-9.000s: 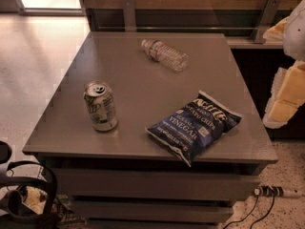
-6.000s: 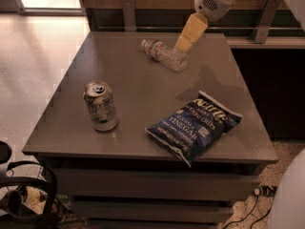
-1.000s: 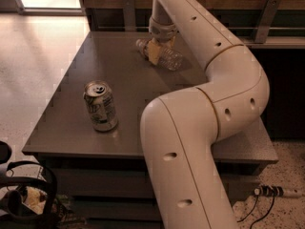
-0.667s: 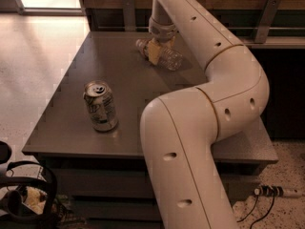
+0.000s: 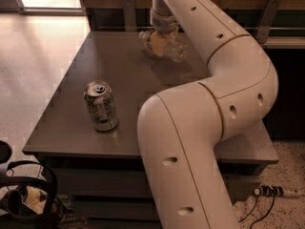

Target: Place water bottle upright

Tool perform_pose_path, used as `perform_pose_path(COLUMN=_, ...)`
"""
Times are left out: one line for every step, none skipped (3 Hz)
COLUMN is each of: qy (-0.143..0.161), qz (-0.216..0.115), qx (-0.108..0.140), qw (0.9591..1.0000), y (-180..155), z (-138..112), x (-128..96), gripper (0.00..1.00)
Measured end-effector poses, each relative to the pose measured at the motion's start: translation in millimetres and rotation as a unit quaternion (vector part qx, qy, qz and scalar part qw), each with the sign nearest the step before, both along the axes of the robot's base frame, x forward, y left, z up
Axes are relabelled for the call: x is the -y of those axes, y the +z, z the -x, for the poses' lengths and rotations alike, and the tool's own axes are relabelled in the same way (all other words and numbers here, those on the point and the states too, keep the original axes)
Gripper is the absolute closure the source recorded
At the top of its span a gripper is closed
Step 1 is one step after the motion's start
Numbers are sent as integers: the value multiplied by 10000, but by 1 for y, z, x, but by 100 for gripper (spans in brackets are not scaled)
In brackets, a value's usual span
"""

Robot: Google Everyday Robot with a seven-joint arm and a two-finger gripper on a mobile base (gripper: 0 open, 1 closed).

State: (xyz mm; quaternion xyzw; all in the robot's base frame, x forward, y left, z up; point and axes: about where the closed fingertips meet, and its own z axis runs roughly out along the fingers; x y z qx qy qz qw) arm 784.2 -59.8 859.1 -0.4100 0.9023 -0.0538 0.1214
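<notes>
The water bottle (image 5: pixel 175 50) is a clear ribbed bottle lying tilted at the far side of the grey table (image 5: pixel 71 123), with its cap end (image 5: pixel 143 34) pointing left. My gripper (image 5: pixel 157 42) comes down from above and is shut on the bottle near its neck. One yellowish finger (image 5: pixel 154 43) shows across the bottle. The bottle hangs slightly above the tabletop, with a shadow under it. My arm (image 5: pixel 209 104) sweeps across the right half of the view.
A silver-green soda can (image 5: pixel 101 105) stands upright at the front left of the table. My arm hides the table's right part. A wall with rails runs behind the table. Cables and a headset-like object (image 5: pixel 24 194) lie on the floor at lower left.
The gripper and the bottle have moved slightly up from the tabletop since a second ago. The can has not moved.
</notes>
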Motion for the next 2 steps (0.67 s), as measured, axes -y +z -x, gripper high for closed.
perform_pose_path(qy=-122, qz=196, qx=46, qw=9997, y=12, z=10, x=12, gripper=100)
perform_pose_path(qy=-312, qz=302, qx=39, qw=9991, y=15, z=29, x=28, gripper=100)
